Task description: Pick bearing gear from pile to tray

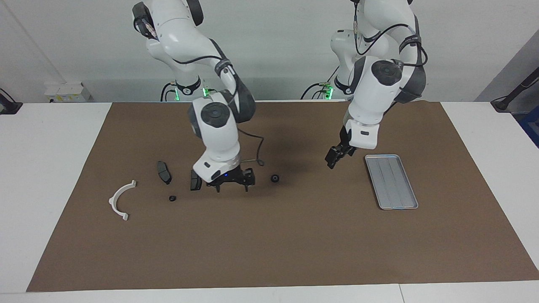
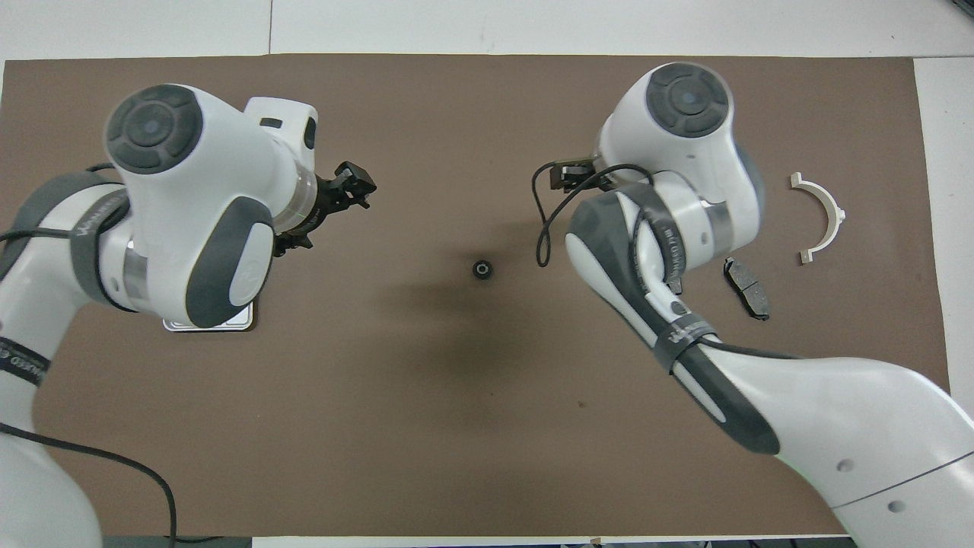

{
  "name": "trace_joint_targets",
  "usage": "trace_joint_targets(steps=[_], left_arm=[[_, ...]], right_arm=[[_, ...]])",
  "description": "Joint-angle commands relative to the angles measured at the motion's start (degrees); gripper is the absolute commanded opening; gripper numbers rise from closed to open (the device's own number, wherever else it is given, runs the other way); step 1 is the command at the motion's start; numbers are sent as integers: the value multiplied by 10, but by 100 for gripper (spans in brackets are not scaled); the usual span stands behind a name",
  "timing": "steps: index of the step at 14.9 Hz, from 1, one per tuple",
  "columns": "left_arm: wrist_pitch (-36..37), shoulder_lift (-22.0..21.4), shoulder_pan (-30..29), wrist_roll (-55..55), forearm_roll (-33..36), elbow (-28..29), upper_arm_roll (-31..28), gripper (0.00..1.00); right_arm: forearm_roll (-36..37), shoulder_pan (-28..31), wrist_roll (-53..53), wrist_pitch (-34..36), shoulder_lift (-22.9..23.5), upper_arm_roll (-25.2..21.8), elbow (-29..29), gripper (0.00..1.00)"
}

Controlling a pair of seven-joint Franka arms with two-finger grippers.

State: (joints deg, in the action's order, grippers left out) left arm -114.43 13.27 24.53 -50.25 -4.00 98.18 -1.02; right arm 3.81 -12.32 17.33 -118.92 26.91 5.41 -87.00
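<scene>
Right gripper: [image 1: 231,185] well above the mat beside the pile, fingers spread wide with the tips pointing down, nothing between them; empty.
Left gripper: [image 1: 332,160] in the air over bare mat between the bearing and the tray; fingers look parted, holding nothing. Probably placed to take the bearing next.
Bearing: [image 1: 275,178] small black round part, alone on the mat mid-table, between the two grippers and well apart from the tray. Touched by neither gripper. Looks like a drop point both arms can reach.
Tray: [image 1: 391,181] silver, grooved, flat on the mat at the left arm's end; nothing in it. In the overhead view the left arm covers most of it.
Pile: two dark brake pads [image 1: 164,172], a white half-ring [image 1: 121,200] and a second small black piece [image 1: 172,198] at the right arm's end; one pad partly hidden by the right wrist.
Task stage: bearing out of the pile, not yet in the tray.
Surface: brown mat [image 1: 269,252] over a white table [image 1: 46,168].
Room: plain pale wall, arm bases with green lights at the table edge.
</scene>
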Motion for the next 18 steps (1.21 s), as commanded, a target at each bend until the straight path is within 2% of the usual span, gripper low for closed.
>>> trace_joint_targets(steps=[1, 3, 6, 8, 9, 11, 13, 18], left_arm=[[32, 94, 49, -14, 15, -90, -12, 100], [26, 145, 73, -27, 17, -119, -14, 100], [5, 177, 94, -27, 20, -133, -14, 100], [18, 218, 126, -46, 12, -178, -14, 100], [16, 216, 127, -49, 3, -168, -13, 100], [-37, 220, 134, -54, -9, -157, -14, 100], [-38, 235, 146, -53, -9, -158, -14, 100], [-28, 231, 150, -65, -11, -144, -14, 100]], right_arm=[[-1, 73, -119, 5, -7, 11, -3, 100], [0, 111, -187, -5, -5, 10, -6, 100], [4, 136, -202, -6, -11, 9, -39, 100], [3, 150, -222, -8, -12, 10, -57, 100], [3, 152, -226, -11, -12, 10, -67, 100], [3, 152, -226, -30, -16, 10, -92, 100], [3, 152, -226, -45, -18, 10, -109, 100], [3, 154, -234, -78, -17, 10, -145, 100]])
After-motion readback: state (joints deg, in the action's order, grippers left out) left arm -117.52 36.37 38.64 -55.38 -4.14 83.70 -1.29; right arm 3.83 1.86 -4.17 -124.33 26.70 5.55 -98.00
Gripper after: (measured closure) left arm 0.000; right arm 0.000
